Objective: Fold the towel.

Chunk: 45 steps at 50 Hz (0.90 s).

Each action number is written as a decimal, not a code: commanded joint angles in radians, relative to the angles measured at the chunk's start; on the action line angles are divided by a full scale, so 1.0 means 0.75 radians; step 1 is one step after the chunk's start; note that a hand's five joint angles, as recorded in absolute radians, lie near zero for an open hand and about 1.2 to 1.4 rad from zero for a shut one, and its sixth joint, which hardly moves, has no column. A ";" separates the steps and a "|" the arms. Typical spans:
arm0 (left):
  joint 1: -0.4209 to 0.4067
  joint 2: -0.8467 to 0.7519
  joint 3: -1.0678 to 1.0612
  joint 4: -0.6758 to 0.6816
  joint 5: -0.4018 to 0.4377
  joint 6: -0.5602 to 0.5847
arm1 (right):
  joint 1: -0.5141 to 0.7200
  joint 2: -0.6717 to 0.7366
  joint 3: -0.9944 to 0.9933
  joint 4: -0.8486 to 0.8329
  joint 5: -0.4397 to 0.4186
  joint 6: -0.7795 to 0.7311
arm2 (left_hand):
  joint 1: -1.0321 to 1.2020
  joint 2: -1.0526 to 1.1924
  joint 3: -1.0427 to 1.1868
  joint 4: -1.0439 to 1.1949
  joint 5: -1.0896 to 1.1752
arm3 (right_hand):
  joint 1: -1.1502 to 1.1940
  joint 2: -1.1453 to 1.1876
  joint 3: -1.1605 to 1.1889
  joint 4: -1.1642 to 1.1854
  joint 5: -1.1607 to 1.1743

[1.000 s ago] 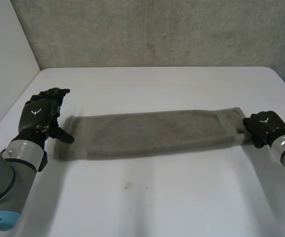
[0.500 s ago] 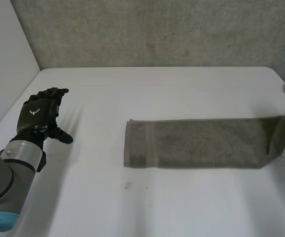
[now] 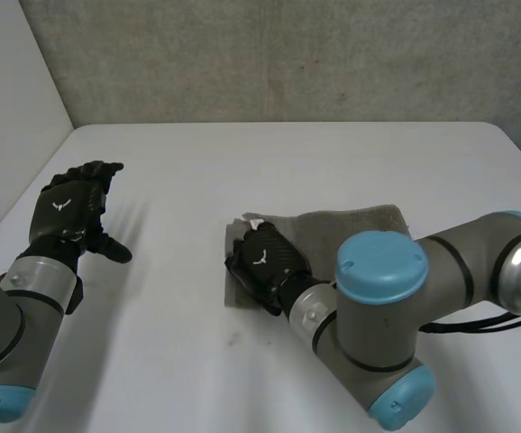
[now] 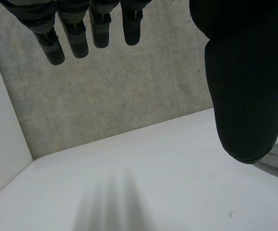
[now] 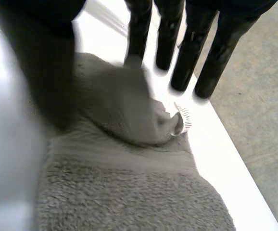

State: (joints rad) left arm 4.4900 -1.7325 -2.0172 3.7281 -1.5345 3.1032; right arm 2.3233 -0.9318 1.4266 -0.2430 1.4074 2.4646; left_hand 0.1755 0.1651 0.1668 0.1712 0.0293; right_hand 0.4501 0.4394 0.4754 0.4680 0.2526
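Grey terry-cloth towel (image 3: 355,221) lies on white smooth bench (image 3: 287,153), approx mid-bench, doubled over on itself. Its near part is hidden behind the R arm (image 3: 382,298), which has grey joints and a light-blue cap. Pile is loopy and fuzzy in the R wrist view (image 5: 129,192), w/ a flatter woven band across it near the end. The end itself is bunched into a soft rounded hump, w/ a small white label (image 5: 183,120) sticking out at its side; the label also shows in the head view (image 3: 253,220).

R robot hand (image 3: 265,260), black, sits on the towel's end nearest the L arm. Its fingers (image 5: 168,38) are straight and spread, thumb well apart from them, w/ the hump btwn thumb and fingers. Not clamped.

L robot hand (image 3: 67,209) is well apart from the towel, above bare bench at its own side. Its fingers (image 4: 76,33) are straight, thumb apart, holding nothing.

Rough grey concrete wall (image 3: 287,54) stands behind the bench.
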 commanded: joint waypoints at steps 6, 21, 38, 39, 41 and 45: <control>0.000 -0.003 -0.002 -0.001 0.001 0.000 | -0.402 -0.320 0.252 0.095 -0.030 0.338 | -0.001 0.013 0.010 0.004 -0.039 | -0.367 -0.353 -0.401 -0.391 -0.337; -0.004 -0.018 -0.002 0.001 0.001 0.002 | -0.864 -0.320 0.614 -0.063 -0.287 0.305 | -0.001 0.013 0.010 0.004 -0.039 | 0.437 0.451 0.403 0.413 0.468; -0.008 -0.013 -0.002 -0.001 0.001 0.002 | -0.536 -0.351 0.344 -0.147 -0.118 0.115 | -0.001 0.013 0.010 0.004 -0.039 | 1.261 1.276 1.228 1.238 1.292; -0.008 -0.013 -0.002 -0.001 0.001 0.002 | -0.535 -0.351 0.344 -0.146 -0.118 0.115 | -0.001 0.013 0.010 0.004 -0.039 | 1.261 1.276 1.228 1.238 1.292; -0.008 -0.009 -0.002 -0.001 -0.001 0.002 | -0.433 -0.318 0.270 -0.134 -0.118 0.103 | -0.001 0.013 0.010 0.004 -0.039 | 1.261 1.276 1.228 1.238 1.292; -0.012 0.009 -0.002 -0.005 -0.003 0.006 | -0.196 -0.171 0.064 -0.028 -0.118 0.034 | -0.001 0.013 0.010 0.004 -0.039 | 1.261 1.276 1.228 1.238 1.292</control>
State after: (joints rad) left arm 4.4839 -1.7382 -2.0187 3.7275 -1.5348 3.1048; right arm 1.9707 -1.1673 1.6429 -0.3386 1.3217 2.5410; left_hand 0.1755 0.1648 0.1667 0.1712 0.0293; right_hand 1.3199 1.2767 1.3360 1.3396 1.1691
